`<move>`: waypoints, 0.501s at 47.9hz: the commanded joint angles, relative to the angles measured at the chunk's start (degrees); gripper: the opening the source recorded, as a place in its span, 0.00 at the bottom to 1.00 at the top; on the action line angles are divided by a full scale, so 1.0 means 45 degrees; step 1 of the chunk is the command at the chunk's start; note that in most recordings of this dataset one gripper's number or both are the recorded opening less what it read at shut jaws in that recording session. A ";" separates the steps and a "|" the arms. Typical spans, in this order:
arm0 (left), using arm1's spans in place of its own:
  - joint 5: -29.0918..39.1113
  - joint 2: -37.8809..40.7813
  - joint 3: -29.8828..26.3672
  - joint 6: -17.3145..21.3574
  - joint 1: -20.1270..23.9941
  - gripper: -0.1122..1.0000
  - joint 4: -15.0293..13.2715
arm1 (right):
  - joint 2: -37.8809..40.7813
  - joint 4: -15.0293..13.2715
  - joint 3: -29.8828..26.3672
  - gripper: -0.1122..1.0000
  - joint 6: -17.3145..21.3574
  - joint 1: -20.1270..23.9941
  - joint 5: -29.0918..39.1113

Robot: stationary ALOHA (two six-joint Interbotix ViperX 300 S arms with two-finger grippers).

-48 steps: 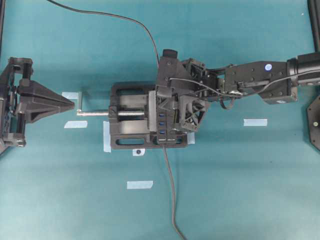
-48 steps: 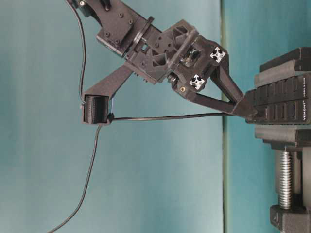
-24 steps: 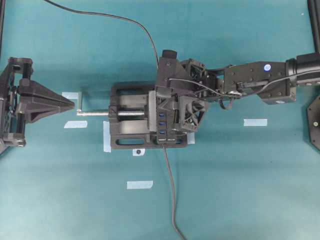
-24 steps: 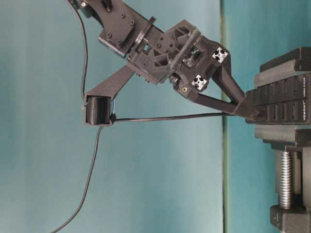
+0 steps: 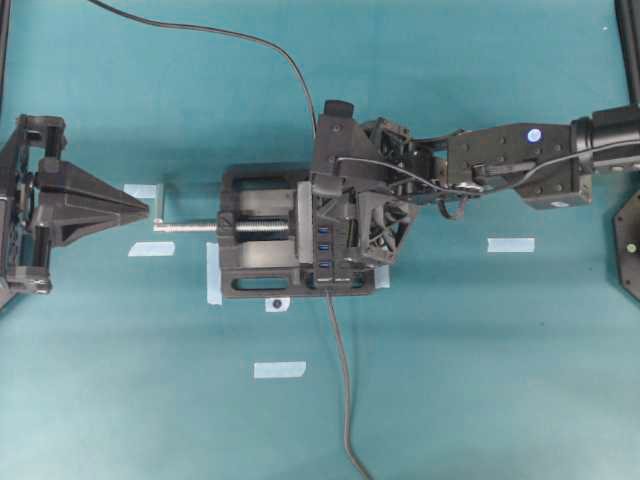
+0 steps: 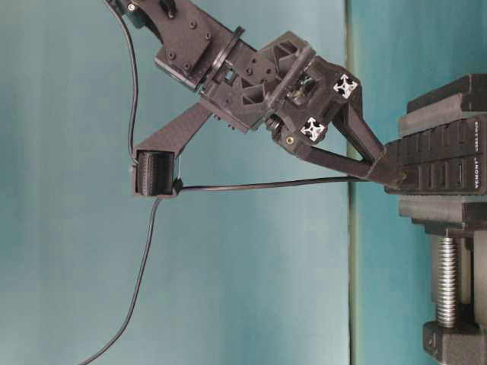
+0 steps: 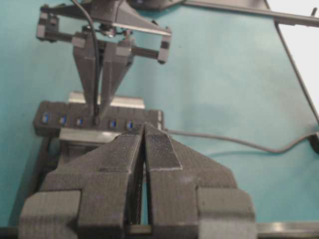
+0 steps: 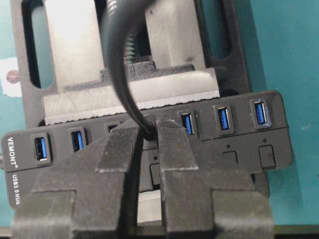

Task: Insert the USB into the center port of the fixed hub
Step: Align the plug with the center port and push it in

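Overhead exterior view: the small black USB plug point(image 8: 149, 130) on its thin dark-grey cable point(image 5: 340, 390) sits at the middle of the long narrow black hub strip point(image 5: 325, 245), pinched between the tips of the right gripper point(image 8: 148, 137), whose jaws are nearly together around it. In the right wrist view the plug meets the hub where the center port would be, though the socket itself is hidden behind the gripper's fingertips point(image 8: 119, 144), so how deep the plug sits cannot be told. Six blue-tongued sockets show there, three to the left of the plug and three to the right.

The hub is clamped in one black screw vise point(image 5: 260, 260) with a silver threaded spindle point(image 5: 190, 227) pointing left. A second cable leaves the hub's near end and runs off the near edge of the view.

The left gripper point(image 7: 144, 149) rests well apart at the far left, its jaws closed on nothing, tips pointing toward the spindle.

Everything stands on a plain teal tabletop point(image 5: 480, 380). Six strips of pale tape point(image 5: 279, 369) show on it, two partly under the vise, plus a small tape patch with a dark dot just near the vise. Black frame pieces edge the view at right.
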 commanded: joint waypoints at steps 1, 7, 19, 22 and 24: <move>-0.0078 0.0059 -0.0215 -0.0020 0.0020 0.11 0.0039 | 0.0039 0.0020 0.0020 0.16 0.0117 -0.0078 0.0059; -0.0078 0.0039 -0.0215 -0.0020 0.0020 0.11 0.0039 | -0.0039 0.0020 0.0000 0.18 0.0137 -0.0117 -0.0117; -0.0078 0.0039 -0.0195 -0.0020 0.0020 0.11 0.0039 | -0.0117 0.0020 -0.0039 0.35 0.0117 -0.0137 -0.0078; -0.0078 0.0039 -0.0195 -0.0020 0.0020 0.11 0.0020 | -0.0137 0.0020 -0.0039 0.44 0.0117 -0.0137 -0.0059; -0.0078 0.0039 -0.0195 -0.0020 0.0020 0.11 0.0039 | -0.0137 0.0020 -0.0020 0.52 0.0117 -0.0137 -0.0039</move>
